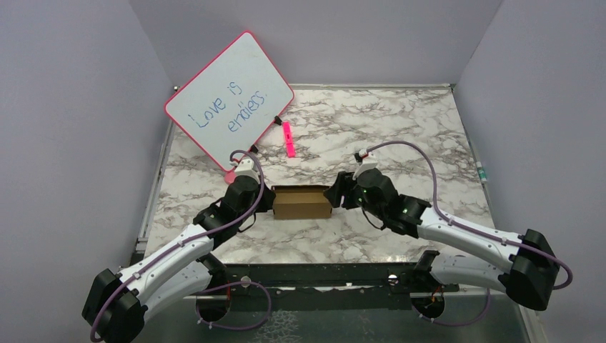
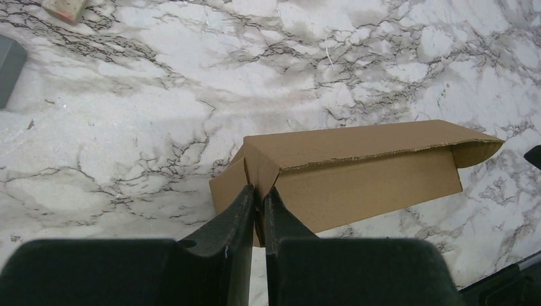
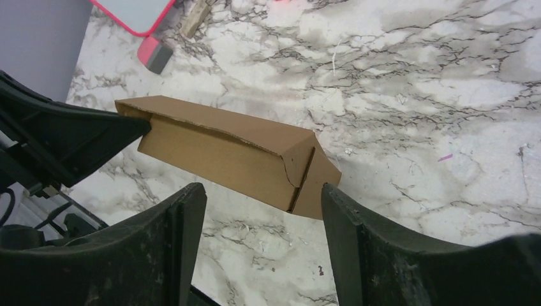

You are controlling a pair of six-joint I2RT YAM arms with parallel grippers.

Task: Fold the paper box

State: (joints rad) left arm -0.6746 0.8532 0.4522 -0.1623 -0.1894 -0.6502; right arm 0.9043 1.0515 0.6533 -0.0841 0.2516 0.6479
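The paper box [image 1: 302, 201] is a plain brown cardboard box, partly folded, lying on the marble table between my two arms. My left gripper [image 1: 266, 199] is at its left end; in the left wrist view the gripper [image 2: 258, 191] is shut on the end flap of the box [image 2: 357, 169]. My right gripper [image 1: 336, 197] is just off the box's right end. In the right wrist view the gripper [image 3: 261, 194] is open and empty, with the box's right end [image 3: 255, 156] a little beyond the fingertips, its end flaps folded in.
A pink-framed whiteboard [image 1: 230, 97] with writing leans at the back left. A pink marker [image 1: 288, 138] lies behind the box, and an eraser [image 1: 231, 176] sits by the left arm. Grey walls close in the left, back and right sides.
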